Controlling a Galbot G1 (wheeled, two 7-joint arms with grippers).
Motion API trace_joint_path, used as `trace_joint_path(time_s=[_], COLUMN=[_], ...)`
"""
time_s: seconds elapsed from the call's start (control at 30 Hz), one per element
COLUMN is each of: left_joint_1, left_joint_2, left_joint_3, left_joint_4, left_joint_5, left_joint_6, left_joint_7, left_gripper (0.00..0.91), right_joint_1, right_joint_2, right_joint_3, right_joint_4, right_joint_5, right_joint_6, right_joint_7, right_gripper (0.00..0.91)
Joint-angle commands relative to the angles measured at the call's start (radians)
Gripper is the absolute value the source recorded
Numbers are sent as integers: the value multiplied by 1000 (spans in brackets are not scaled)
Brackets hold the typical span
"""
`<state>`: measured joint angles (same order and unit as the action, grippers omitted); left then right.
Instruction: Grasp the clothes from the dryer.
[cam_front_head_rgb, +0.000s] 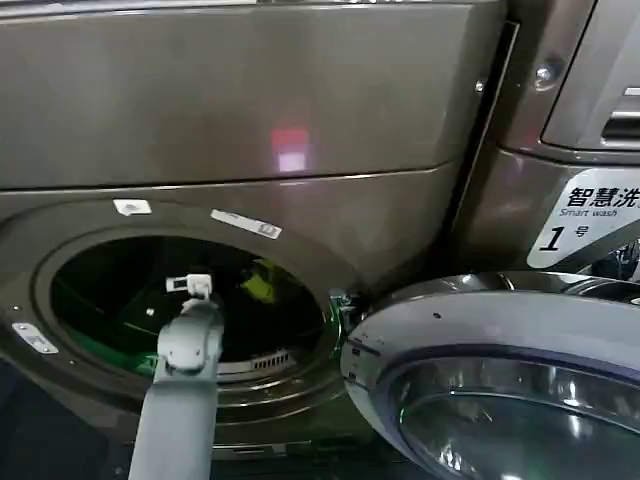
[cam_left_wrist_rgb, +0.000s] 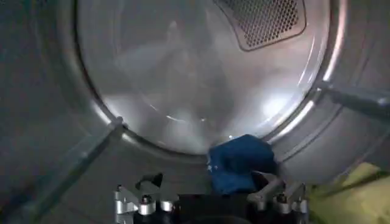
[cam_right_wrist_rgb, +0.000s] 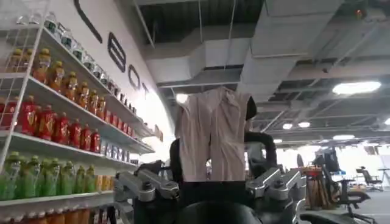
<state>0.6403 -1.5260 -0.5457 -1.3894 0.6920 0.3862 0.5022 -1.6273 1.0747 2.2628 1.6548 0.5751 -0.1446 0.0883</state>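
**Left arm in drum, clothes not out yet**

Brown-grey machine fronts fill the head view; dryer (cam_front_head_rgb: 250, 120) porthole open, door (cam_front_head_rgb: 500, 380) swung to the right, "Smart wash" machine (cam_front_head_rgb: 590, 215) beside it.

Near: left arm rises from below and reaches through the porthole. Left gripper (cam_left_wrist_rgb: 210, 198) is inside the drum, jaws spread, nothing clamped. Blue garment (cam_left_wrist_rgb: 237, 163) lies on the drum floor just ahead, between the fingers and against the right one (cam_left_wrist_rgb: 268, 185). I can't tell whether the other finger touches it.

Beside it: yellow-green garment (cam_left_wrist_rgb: 350, 201) off to one side on the drum wall; in the head view it sits just right of the gripper, deeper in (cam_front_head_rgb: 260, 285).

Far: drum back wall with perforated vent (cam_left_wrist_rgb: 262, 21).

Right gripper (cam_right_wrist_rgb: 210, 185) is outside, pointing up at a store ceiling and drink shelves (cam_right_wrist_rgb: 55, 122), empty, a whitish cloth (cam_right_wrist_rgb: 213, 140) hanging beyond it.

Progress, my read: reach done, grasp not made. Left: close on the blue, pull it out, then get the yellow-green one.
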Motion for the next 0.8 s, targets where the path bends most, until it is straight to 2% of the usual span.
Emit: trace_joint_path(time_s=[0.03,0.17,0.2,0.43,0.57,0.8], left_joint_1=[-153,-228,-242,-323,-340,-391], left_joint_2=[4,14,17,21,9,-3], left_joint_3=[-36,-61,-65,-69,-68,-84], left_joint_4=[154,209,221,280,308,400], left_joint_5=[606,650,650,519,522,598], left_joint_6=[-389,-491,-547,-664,-663,-709], left_joint_7=[421,578,600,767,841,845], left_gripper=[907,907,907,907,907,907], right_joint_1=[-3,-6,-6,-5,-4,-4], right_joint_2=[0,3,2,11,13,16], right_joint_3=[0,-4,-5,-14,-18,-27], right_joint_4=[1,1,2,16,19,14], right_joint_5=[0,0,0,-1,-1,-1], right_joint_6=[1,5,5,6,8,14], right_joint_7=[-1,-1,-2,-1,-1,-3], right_gripper=[907,907,907,907,907,907])
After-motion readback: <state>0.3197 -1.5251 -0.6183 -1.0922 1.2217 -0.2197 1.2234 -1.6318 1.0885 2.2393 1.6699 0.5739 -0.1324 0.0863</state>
